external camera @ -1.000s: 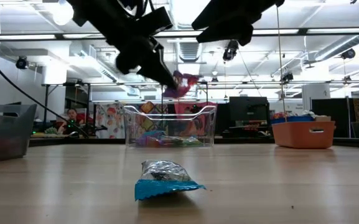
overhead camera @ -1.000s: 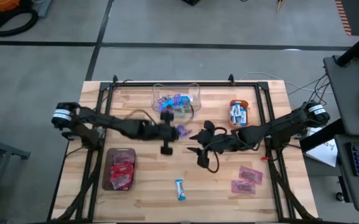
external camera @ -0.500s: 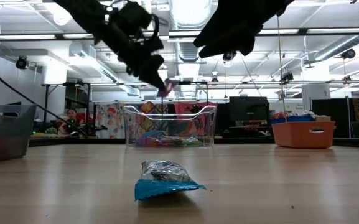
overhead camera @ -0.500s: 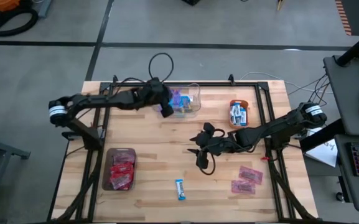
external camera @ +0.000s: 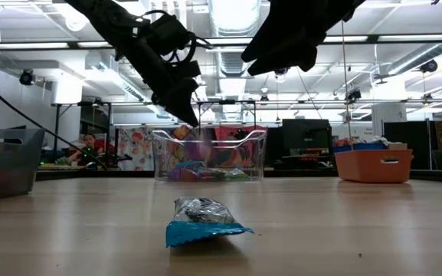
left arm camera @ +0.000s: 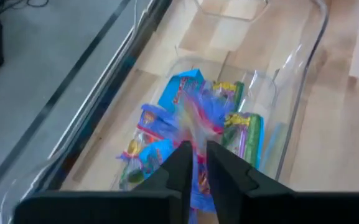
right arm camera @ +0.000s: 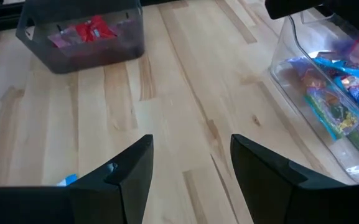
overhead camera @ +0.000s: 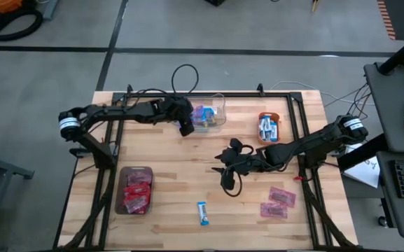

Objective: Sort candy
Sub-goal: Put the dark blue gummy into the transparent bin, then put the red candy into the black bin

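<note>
Teal-wrapped candy (external camera: 204, 221) lies nearest the low camera, alone on the wooden table (overhead camera: 173, 175), well in front of the clear plastic box (overhead camera: 205, 115). Nearer than the box and to its left sits a grey bin (overhead camera: 135, 189) of red candies (right arm camera: 86, 30); nearer and to its right lie pink candies (overhead camera: 277, 201). Right of the box stands the small orange bowl (overhead camera: 269, 127) with blue-and-white packets. The right gripper (overhead camera: 224, 170) hovers in front of the box over bare wood, fingers about half open, holding nothing. The left gripper (overhead camera: 185, 129) hangs at the box's left end, above a heap of mixed candies (left arm camera: 195, 134); its fingers (left arm camera: 180, 167) stand narrow, with only a slit between them, and nothing is visibly pinched. For the release, the judgement is: widen those fingers as the candy falls onto the heap, then withdraw, and keep off the box's wall, since a nudge could shift the light container.
</note>
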Available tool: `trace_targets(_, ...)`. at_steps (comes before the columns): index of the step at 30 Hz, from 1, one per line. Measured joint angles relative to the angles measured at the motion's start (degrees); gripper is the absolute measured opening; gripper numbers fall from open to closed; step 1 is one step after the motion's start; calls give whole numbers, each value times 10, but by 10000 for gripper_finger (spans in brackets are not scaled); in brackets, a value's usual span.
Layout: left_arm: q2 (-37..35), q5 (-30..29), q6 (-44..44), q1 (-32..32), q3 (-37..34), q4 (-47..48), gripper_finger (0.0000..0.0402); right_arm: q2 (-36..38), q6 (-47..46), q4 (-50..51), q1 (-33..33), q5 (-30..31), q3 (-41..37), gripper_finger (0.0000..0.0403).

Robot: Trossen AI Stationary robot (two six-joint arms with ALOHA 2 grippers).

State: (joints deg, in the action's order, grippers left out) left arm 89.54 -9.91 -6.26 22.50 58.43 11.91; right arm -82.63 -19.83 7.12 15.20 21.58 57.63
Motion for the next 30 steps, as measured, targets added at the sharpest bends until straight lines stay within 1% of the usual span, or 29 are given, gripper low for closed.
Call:
trace_targets(5,-2,0,32,-7,0,21,76,0,-26,0,0,-4,0,206)
trace_targets(8,-11,0,59,-19,0,31,100,0,-56,2,0,-27,0,206)
trace_targets(10,-22,-1,71,-38,0,37,111,0,-78,10,0,-60,0,206)
trace_targets(14,-42,0,80,-101,0,32,124,0,-133,61,1,-150,0,203)
trace_targets(16,-48,-1,84,-141,0,16,125,0,-179,102,5,-174,0,198)
trace_targets(19,-50,-3,85,-202,0,-7,126,0,-261,177,14,-195,0,191)
trace_targets(21,-50,-28,85,-242,0,-19,126,0,-303,228,22,-222,0,190)
trace_targets(25,-49,-112,84,-318,0,-29,126,0,-380,327,48,-294,0,189)
trace_targets(27,-49,-149,83,-348,-1,-29,126,0,-417,381,62,-318,0,188)
trace_targets(30,-49,-183,86,-382,-1,-29,126,0,-459,474,84,-340,0,188)
